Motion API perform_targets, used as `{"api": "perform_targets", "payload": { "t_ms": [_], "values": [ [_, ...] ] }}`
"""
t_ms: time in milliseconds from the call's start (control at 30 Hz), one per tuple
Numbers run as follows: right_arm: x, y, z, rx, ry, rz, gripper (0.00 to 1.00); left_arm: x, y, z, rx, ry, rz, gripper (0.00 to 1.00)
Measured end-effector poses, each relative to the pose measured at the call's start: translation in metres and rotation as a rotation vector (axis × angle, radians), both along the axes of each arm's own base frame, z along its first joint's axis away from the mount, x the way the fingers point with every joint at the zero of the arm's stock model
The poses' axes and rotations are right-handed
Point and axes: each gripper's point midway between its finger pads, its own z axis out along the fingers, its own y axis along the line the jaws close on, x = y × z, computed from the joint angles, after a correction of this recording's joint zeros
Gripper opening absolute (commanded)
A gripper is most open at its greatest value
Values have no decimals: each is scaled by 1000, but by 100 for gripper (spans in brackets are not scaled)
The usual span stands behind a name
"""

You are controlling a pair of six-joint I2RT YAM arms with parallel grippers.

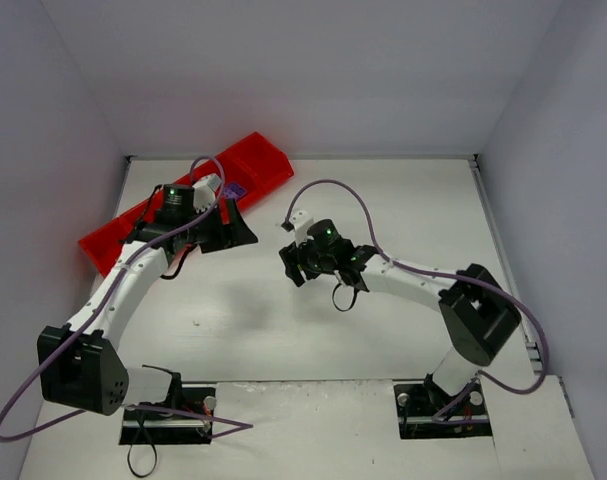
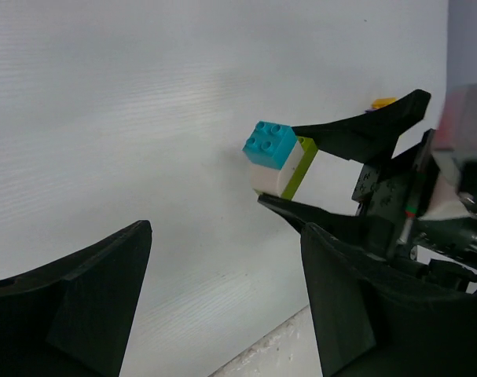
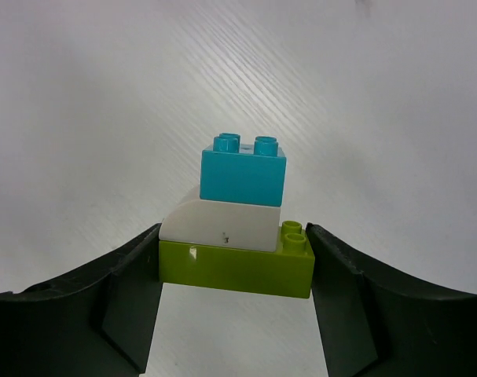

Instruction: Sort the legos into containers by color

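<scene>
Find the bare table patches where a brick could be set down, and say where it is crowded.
Bare: the table between both arms, and the far right corner beyond the right arm. Crowded: around the tray, where the left gripper hangs.

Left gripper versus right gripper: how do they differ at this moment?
The left gripper stands open and empty; the right gripper is shut on the lime green brick at the base of a three-brick stack. The left gripper sits close to the red tray; the right gripper is out over mid-table, away from it. Both have black two-finger jaws.
</scene>
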Motion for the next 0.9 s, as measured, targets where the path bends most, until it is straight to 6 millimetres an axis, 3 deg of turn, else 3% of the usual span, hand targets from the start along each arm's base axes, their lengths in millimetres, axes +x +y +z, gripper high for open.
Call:
{"api": "perform_targets", "payload": {
  "t_ms": [233, 367, 700, 900],
  "values": [
    [-14, 23, 76, 166, -134, 195, 0, 7, -27, 16, -131, -13, -116, 70],
    [-23, 27, 101, 217, -171, 256, 0, 8, -36, 21, -181, -11, -160, 70],
    [-29, 29, 109, 238, -182, 298, 0, 4, -65, 27, -256, 31, -253, 69],
    [-30, 29, 110, 240, -183, 297, 0, -3, -74, 25, -268, 53, -288, 60]
  ]
}}
